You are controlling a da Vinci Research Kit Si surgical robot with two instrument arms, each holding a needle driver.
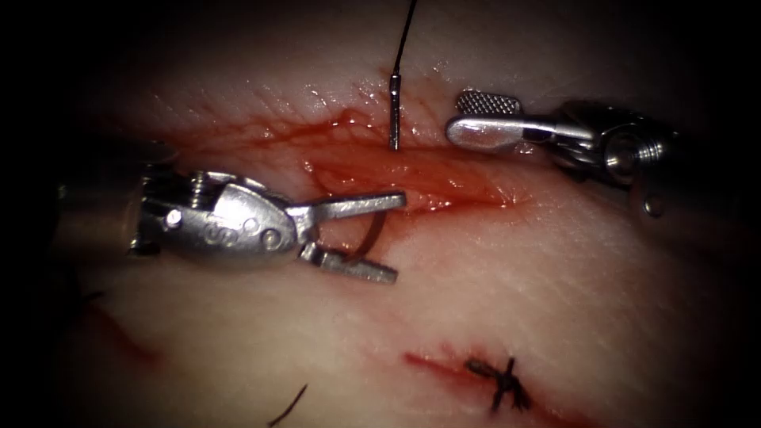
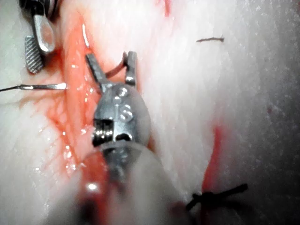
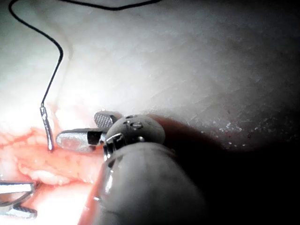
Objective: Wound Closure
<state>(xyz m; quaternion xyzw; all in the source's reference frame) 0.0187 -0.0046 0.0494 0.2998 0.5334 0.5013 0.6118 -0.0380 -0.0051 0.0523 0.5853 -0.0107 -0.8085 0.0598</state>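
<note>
From the endoscope we see the needle (image 1: 394, 111) driven through the tissue (image 1: 555, 301): its tail stands at the cut's (image 1: 444, 178) far edge, thread (image 1: 406, 32) trailing away, its curve emerging between the left tool's (image 1: 392, 238) wide jaws, seemingly poised to take it.

Left wrist: same spread, holding nothing.

Right wrist: the right tool (image 3: 79, 129) waits open beside the tail.

Glossy metal tools (image 1: 361, 238) — one jaw face cross-hatched, wet glistening tissue (image 1: 555, 285)
</note>
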